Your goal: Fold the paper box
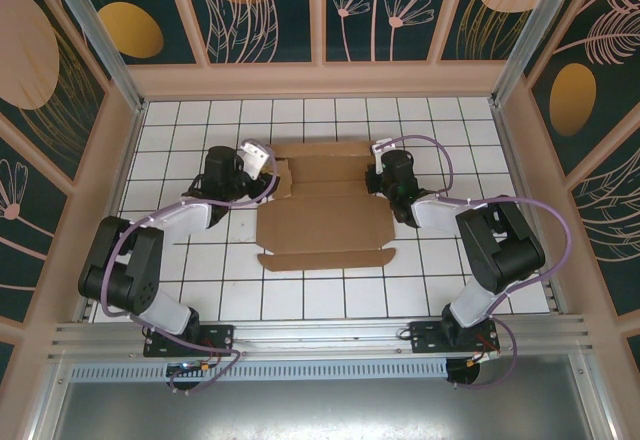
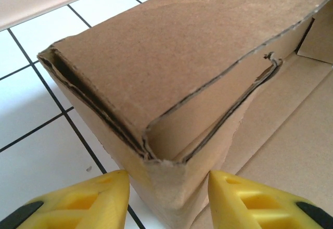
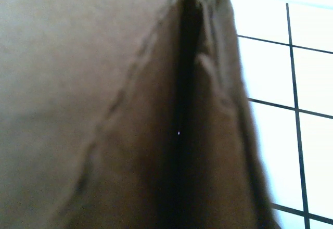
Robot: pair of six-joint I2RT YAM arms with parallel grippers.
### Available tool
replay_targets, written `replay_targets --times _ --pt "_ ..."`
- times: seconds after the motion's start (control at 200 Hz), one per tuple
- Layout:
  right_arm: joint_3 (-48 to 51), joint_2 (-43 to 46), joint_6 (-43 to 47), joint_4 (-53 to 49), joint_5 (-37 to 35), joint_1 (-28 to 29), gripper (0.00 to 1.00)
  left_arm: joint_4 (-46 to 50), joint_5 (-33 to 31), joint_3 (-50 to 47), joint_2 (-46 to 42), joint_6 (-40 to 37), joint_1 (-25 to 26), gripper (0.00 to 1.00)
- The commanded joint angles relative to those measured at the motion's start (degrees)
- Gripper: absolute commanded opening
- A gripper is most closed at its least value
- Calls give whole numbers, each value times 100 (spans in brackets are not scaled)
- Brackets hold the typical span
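The paper box point(image 1: 325, 225) is brown cardboard in the middle of the white tiled table, its back part partly folded up and its front panel and flap lying flat. My left gripper point(image 1: 268, 178) is at the box's back left corner. In the left wrist view its yellow fingertips point(image 2: 104, 198) are on both sides of a raised, doubled-over corner of the box point(image 2: 171, 57). My right gripper point(image 1: 378, 175) is at the back right end of the box. There the blurred cardboard wall point(image 3: 104, 109) sits right against the camera and hides the fingers.
The tiled table point(image 1: 470, 290) is fenced by pale wooden walls point(image 1: 320, 78) at the back and both sides. A metal rail point(image 1: 320, 335) runs along the near edge by the arm bases. Bare tiles lie in front of the box and beside both arms.
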State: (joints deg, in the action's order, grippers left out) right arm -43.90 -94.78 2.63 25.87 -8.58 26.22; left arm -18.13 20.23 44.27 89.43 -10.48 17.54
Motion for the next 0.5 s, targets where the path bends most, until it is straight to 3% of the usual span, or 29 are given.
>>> replay_targets --times 0.0,0.495 --pt "-171 -28 -80 68 143 37 0 72 31 288 179 34 56 45" --pt "-201 -39 -72 11 172 49 0 305 -387 515 375 41 79 55"
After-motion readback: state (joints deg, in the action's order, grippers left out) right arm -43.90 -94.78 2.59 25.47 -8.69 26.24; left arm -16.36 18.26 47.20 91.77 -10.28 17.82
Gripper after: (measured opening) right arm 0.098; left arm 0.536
